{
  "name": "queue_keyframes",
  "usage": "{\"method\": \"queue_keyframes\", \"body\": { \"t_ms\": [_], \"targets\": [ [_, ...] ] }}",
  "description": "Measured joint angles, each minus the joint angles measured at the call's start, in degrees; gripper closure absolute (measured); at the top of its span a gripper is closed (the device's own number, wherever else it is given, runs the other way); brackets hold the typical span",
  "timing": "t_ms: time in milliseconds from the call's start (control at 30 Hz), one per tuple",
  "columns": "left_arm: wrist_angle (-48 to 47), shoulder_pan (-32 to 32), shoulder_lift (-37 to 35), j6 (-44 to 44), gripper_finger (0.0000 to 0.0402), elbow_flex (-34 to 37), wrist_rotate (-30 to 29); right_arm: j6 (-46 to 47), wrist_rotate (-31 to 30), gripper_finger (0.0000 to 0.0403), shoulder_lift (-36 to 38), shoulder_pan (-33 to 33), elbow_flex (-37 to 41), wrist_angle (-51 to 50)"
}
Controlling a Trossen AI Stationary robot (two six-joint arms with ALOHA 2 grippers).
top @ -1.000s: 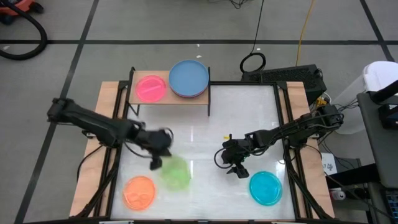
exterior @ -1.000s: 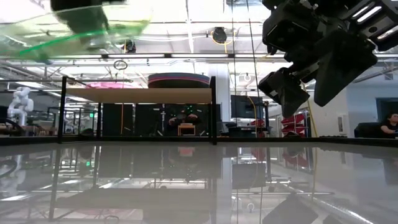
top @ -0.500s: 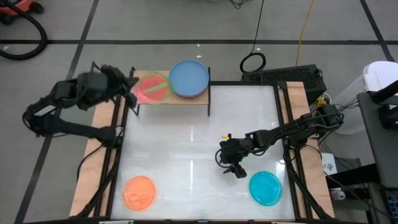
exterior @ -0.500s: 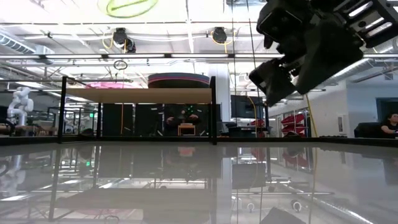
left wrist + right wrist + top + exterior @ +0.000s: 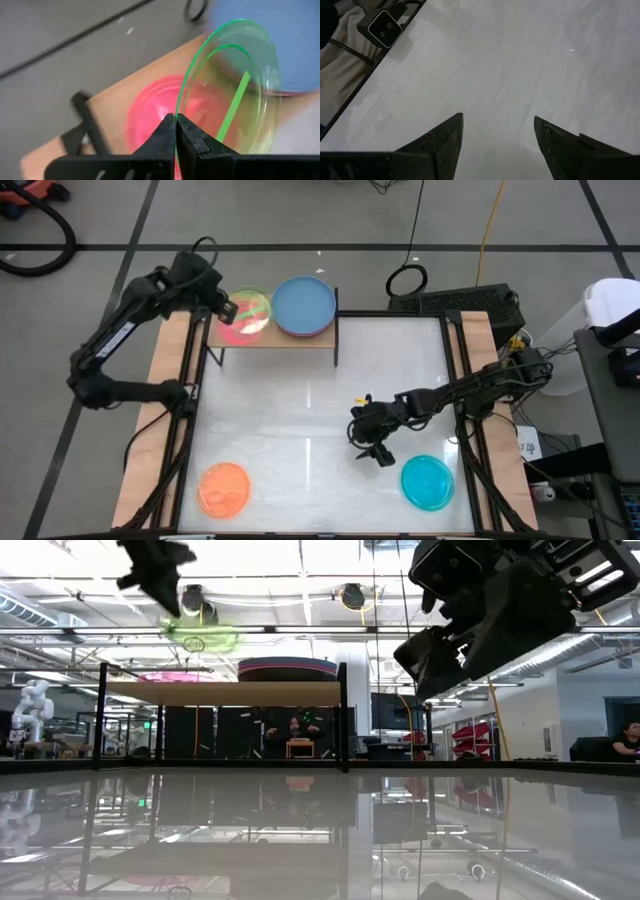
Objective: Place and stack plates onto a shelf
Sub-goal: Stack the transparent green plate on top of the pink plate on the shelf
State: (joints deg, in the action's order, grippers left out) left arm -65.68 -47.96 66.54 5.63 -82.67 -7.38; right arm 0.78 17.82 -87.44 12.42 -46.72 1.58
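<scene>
Our left gripper has its fingers pinched on the rim of one translucent green plate, held above one glossy pink plate on the wooden shelf. Beside it sits a blue-topped stack. Our right gripper hovers spread over bare white tabletop.
</scene>
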Motion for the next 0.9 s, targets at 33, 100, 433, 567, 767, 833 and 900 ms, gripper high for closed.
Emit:
{"method": "queue_keyframes", "body": {
  "t_ms": [33,100,433,567,767,833,900],
  "targets": [
    [-0.63,-1.8,1.0,-0.05,0.04,0.0,0.0,0.0,-0.02,0.0179,0.0,0.05,0.0,-0.03],
    [-1.36,-5.35,2.52,-0.74,0.0401,0.03,0.14,0.02,0.0,0.0179,0.0,0.07,0.0,-0.04],
    [0.61,-14.2,4.26,-0.68,0.0395,3.59,9.05,0.04,-2.82,0.0179,0.0,0.07,0.0,0.04],
    [2.97,-14.72,4.09,-0.96,0.0382,7.01,9.97,0.02,-2.8,0.0179,0.0,0.07,0.0,0.2],
    [5.69,-14.74,3.97,-0.8,0.0354,10.38,9.28,0.02,-2.8,0.0179,0.0,0.07,0.0,0.33],
    [5.96,-14.74,3.96,-1.69,0.0336,10.8,8.83,-0.12,-2.8,0.0179,0.0,0.07,0.0,0.35],
    [6.01,-14.72,3.96,-2.24,0.0315,10.84,8.85,-0.45,-2.82,0.0179,0.0,0.07,0.0,0.35]
  ]
}}
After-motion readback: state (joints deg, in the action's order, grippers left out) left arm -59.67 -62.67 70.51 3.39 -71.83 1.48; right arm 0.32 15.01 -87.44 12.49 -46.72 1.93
